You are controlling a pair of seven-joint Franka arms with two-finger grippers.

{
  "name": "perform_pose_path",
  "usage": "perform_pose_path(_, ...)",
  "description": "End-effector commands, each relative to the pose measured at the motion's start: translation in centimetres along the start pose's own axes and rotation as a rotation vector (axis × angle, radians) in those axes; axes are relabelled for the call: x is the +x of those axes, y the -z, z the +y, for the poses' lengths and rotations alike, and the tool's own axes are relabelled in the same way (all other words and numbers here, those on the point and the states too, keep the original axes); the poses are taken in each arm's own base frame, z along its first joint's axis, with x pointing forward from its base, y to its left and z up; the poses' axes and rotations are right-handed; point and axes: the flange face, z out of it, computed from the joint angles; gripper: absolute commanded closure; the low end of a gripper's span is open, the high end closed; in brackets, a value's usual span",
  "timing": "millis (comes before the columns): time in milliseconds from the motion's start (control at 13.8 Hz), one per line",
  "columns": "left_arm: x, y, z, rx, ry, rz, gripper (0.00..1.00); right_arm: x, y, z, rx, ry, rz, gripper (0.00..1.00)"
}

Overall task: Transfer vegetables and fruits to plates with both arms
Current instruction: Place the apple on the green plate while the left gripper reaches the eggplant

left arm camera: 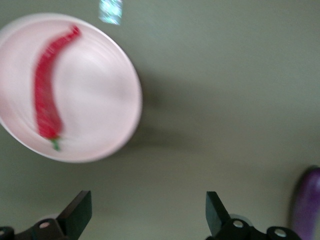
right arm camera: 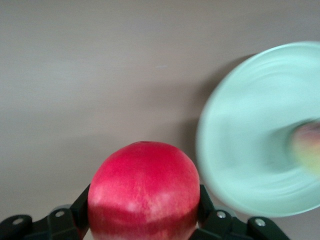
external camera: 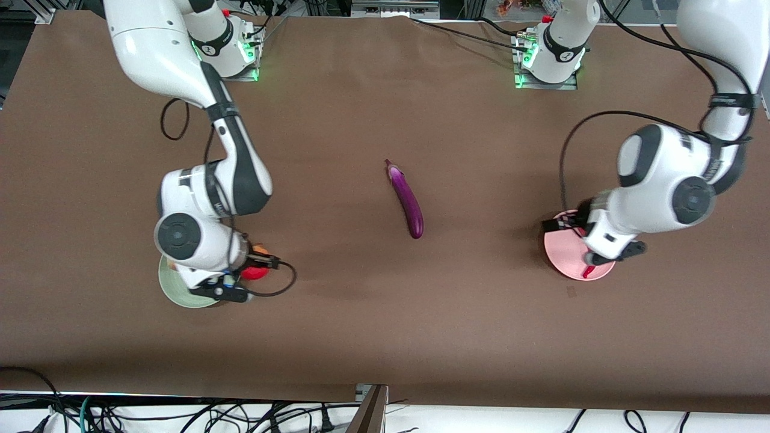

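Brown matte cloth is covering the surface (external camera: pixel 373 325), and a long glossy purple eggplant (external camera: pixel 406 199) is lying bare on it midway between the two arms. Toward the right arm's end, the right gripper (right arm camera: pixel 145 220) is clamping a round, smooth red fruit (right arm camera: pixel 144 192) between its fingers, just beside the pale mint green plate (right arm camera: pixel 250 150). Only the right wrist view is clearly showing the peach (right arm camera: pixel 307 150) resting in that plate. Toward the left arm's end, the left gripper (left arm camera: pixel 148 212) is hanging with fingers spread wide and empty, beside the light pink plate (left arm camera: pixel 95 100). A thin, curved red chili pepper (left arm camera: pixel 46 95) is lying in that plate, mostly hidden by the arm in the front view.
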Motion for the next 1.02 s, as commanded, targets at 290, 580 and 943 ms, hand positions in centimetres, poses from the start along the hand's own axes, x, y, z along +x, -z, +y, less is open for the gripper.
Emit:
perform_pose_path(290,-6.6,-6.3,15.0,-0.182,0.138,0.086,0.0,-1.0,-7.1,11.6,-0.004,0.098,0.023,0.44)
perform_pose_path(580,-10.5,-11.4,19.7,-0.208,0.142,0.067,0.0,-0.5,-4.4,11.3,0.05,0.075,0.033,0.0)
perform_pose_path(943,-13.4,-19.4,22.2,-0.107,0.135,0.136,0.0,-2.7,8.4,11.1,0.098,0.071,0.015,0.0)
